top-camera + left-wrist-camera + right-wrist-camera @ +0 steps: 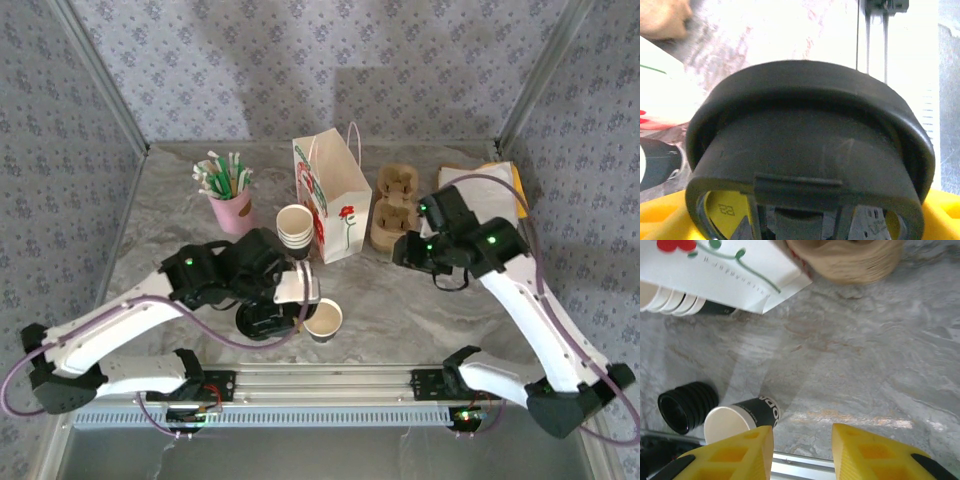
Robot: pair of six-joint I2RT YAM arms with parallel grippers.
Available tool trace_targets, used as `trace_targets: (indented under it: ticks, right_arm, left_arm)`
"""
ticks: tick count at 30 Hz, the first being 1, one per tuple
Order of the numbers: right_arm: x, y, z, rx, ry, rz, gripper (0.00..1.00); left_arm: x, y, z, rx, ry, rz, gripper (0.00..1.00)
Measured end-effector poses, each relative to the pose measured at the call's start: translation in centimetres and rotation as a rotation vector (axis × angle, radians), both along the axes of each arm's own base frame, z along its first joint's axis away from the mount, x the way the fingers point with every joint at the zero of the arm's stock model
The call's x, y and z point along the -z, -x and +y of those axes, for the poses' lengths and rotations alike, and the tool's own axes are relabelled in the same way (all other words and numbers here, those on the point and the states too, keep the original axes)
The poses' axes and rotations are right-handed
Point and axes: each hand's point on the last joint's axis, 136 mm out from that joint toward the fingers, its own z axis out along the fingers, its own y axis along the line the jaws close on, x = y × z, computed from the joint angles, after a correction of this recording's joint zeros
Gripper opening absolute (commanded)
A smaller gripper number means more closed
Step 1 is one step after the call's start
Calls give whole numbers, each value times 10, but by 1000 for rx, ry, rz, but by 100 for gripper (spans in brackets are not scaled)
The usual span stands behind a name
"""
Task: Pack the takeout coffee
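The takeout coffee cup [323, 320] stands lidless near the table's front edge, cream inside with a dark wall [752, 412]. A black lid [810, 135] sits tilted and deep between my left gripper's yellow fingers [655, 222], close against the camera. My left gripper [285, 300] hovers just left of the cup, above a stack of black lids [262, 322] that stands upright. My right gripper [405, 250] hangs open over bare table right of the paper bag, with nothing between its yellow fingers [735, 455].
A white paper bag [335, 205] with a red flower print stands at mid-table. Beside it are stacked lidless cups [295, 228], a pink cup of straws [232, 210], brown cup carriers [393, 205] and papers [490, 185]. A metal rail [330, 385] runs along the near edge.
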Motion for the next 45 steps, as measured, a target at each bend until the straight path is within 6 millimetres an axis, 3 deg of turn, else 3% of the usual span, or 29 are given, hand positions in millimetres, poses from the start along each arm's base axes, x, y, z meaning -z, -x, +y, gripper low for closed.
trace_targets:
  ticks: [8,13,33,45]
  right_arm:
    - [1,3,-11,43,-22,19,37]
    - [4,2,-12,38,-23,26,37]
    - [7,3,-15,32,-35,23,37]
    - [7,4,-16,34,-39,14,37]
  left_arm:
    - [54,-3,-9,65,-210,31,84]
    - [72,-8,-8,77,-290,31,84]
    - [80,-22,-28,128,-380,-30,87]
    - [89,-21,-27,160,-425,-20,89]
